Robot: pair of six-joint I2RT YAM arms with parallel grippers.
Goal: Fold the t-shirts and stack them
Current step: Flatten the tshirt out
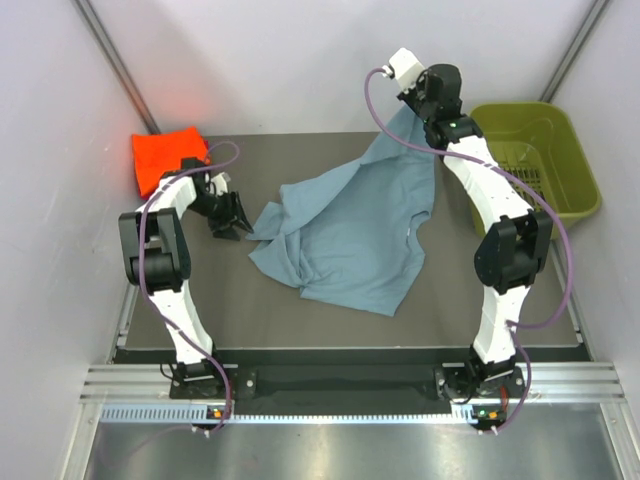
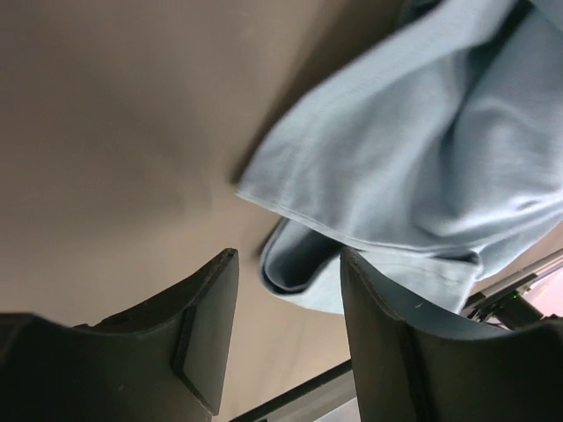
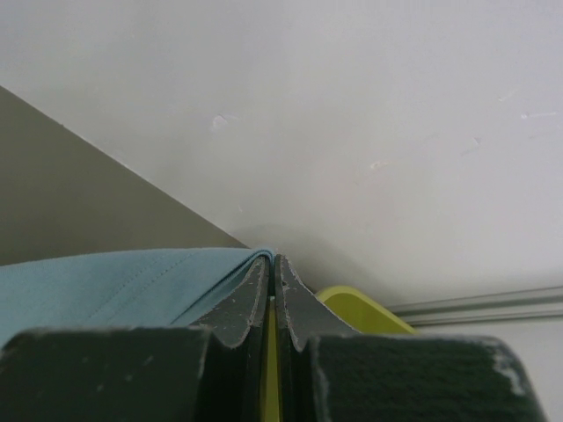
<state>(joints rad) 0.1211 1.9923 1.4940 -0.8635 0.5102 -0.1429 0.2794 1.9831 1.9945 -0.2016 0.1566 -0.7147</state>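
The large grey-blue t-shirt [image 1: 350,235] lies crumpled across the middle of the table. One corner is pulled up toward the back. My right gripper [image 1: 407,108] is shut on that raised corner, high near the back wall. In the right wrist view the cloth [image 3: 106,281] hangs from the closed jaws of the right gripper [image 3: 273,260]. My left gripper [image 1: 232,226] is open and empty, low at the shirt's left edge. In the left wrist view a rolled hem of the shirt [image 2: 422,158] lies just beyond the open left gripper [image 2: 288,262]. A folded orange t-shirt [image 1: 165,157] sits at the back left. No other shirts are in view.
An olive-green plastic basket [image 1: 545,150] stands at the back right, close behind the right arm; its rim also shows in the right wrist view [image 3: 361,309]. White walls enclose the table's back and sides. The dark table surface [image 1: 330,325] ends at a metal rail in front.
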